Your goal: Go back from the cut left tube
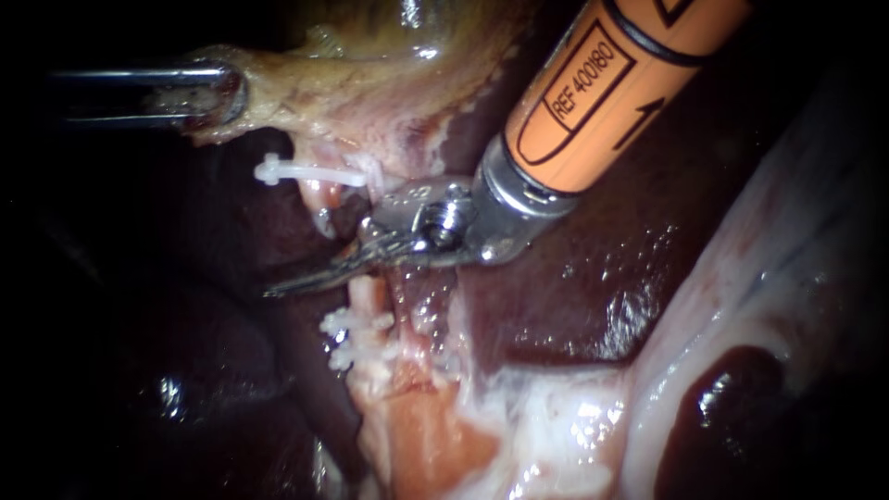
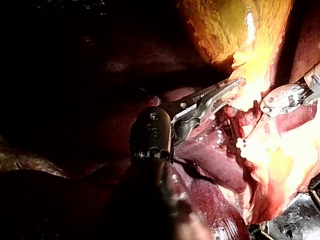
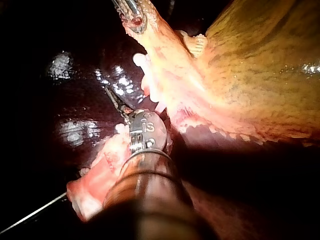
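The left tool point(image 1: 218, 93) has its jaws clamped on the edge of the gallbladder point(image 1: 370, 102). The right tool point(image 1: 296, 281), jaws closed on nothing, lies across the gap in the cut left tube point(image 1: 369, 294), between the single clip point(image 1: 306, 173) above and the clustered clips point(image 1: 356, 338) below

Left instrument point(image 1: 222, 93) clamped, right instrument point(image 1: 278, 288) — closed

Black lettering and an arrow stand on the orange sleeve point(image 1: 602, 83) of the right instrument point(image 1: 296, 281); "IS" is legible on its metal wrist.
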`<state>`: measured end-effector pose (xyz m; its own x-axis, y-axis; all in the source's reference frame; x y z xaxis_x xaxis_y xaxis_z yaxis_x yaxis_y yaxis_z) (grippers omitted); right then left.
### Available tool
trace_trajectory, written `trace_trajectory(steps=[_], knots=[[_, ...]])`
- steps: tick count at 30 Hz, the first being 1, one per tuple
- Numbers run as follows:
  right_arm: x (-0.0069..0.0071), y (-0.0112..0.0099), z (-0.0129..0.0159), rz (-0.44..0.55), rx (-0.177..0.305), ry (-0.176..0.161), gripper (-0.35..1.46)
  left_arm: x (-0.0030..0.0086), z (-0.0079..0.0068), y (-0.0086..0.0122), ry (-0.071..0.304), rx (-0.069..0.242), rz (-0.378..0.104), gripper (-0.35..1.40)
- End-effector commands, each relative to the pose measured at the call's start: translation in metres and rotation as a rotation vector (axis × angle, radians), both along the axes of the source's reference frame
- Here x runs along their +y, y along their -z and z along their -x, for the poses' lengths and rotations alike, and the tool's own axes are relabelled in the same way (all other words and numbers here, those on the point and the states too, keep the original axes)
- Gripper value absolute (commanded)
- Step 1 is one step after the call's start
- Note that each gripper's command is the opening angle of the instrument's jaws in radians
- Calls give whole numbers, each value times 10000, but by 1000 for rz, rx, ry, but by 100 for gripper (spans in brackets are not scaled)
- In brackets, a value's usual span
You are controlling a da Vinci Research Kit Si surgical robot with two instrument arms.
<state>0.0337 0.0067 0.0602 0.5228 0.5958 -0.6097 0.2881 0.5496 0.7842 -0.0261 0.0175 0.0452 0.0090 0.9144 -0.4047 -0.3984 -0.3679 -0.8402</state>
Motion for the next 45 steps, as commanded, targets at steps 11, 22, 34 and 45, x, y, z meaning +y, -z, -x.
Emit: trace_trajectory(steps=[11,22,34,45], knots=[[0,13,-2,2,8,-87,125,0,0,0,0,0,0,-35],[-3,22,4,-1,-36,-146,140,0,0,0,0,0,0,-35],[1,83,85,262,-228,-232,143,1,-2,-6,-2,-1,2,-35],[-6,109,169,468,-330,-259,143,1,-2,-7,-1,0,2,-35]])
